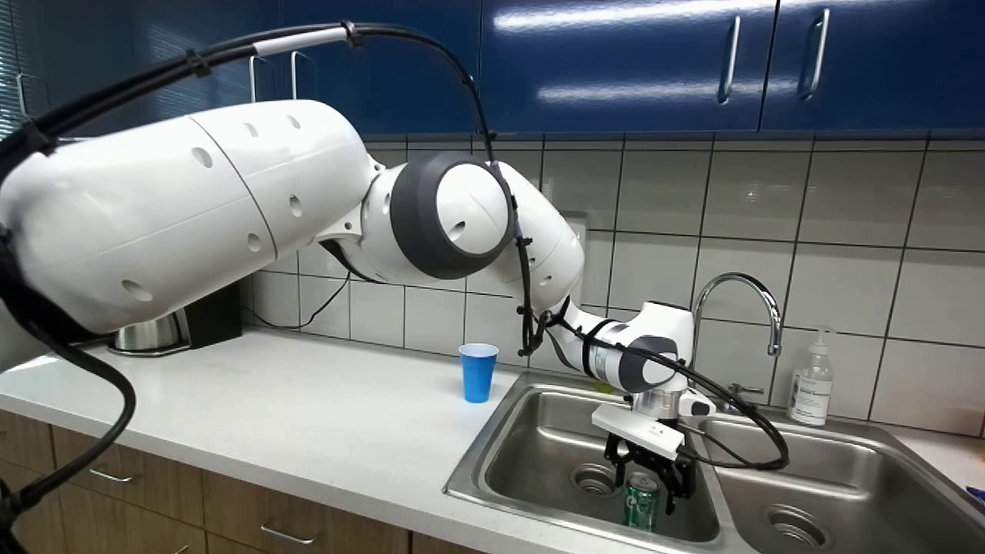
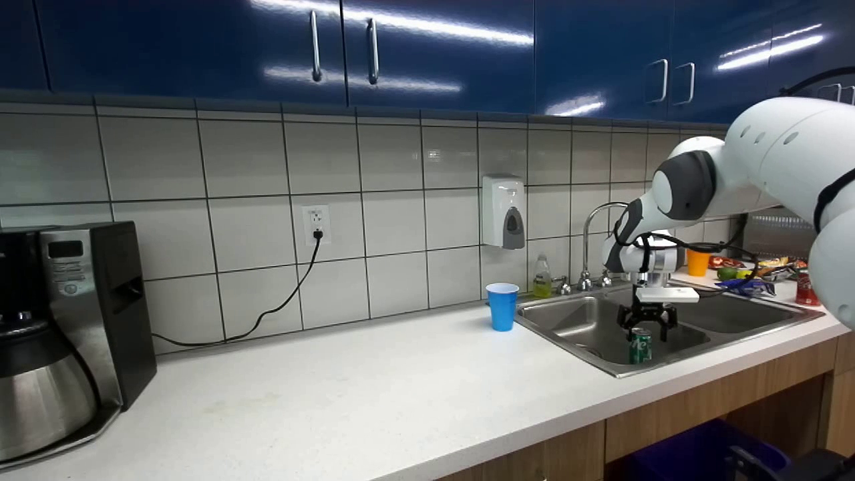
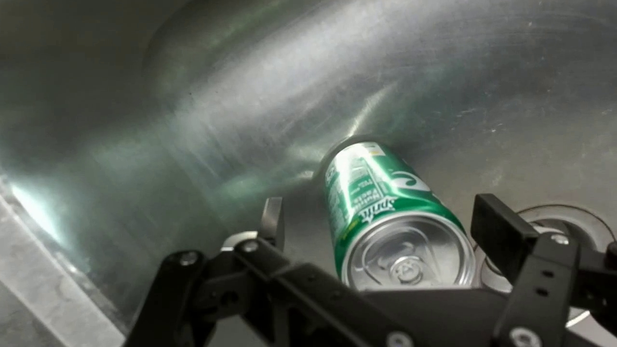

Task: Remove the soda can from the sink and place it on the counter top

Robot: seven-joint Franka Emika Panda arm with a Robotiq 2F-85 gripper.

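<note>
Upright in the sink point(image 1: 531, 460), the can point(image 3: 395, 212) is seen gleaming: bright green, Sprite lettered in white, top silvery and tabbed, and it's flanked by the gripper point(image 3: 385, 222), jaws spread wide!

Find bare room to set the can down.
Free: the counter top, between the coffee maker and blue cup. Crowded: around the soda can, where the open jaws hang, and beyond the sink, with an orange cup and blue packet.

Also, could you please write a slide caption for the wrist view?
The open pincer is poised close to an upright green Sprite can in the steel sink.
</note>
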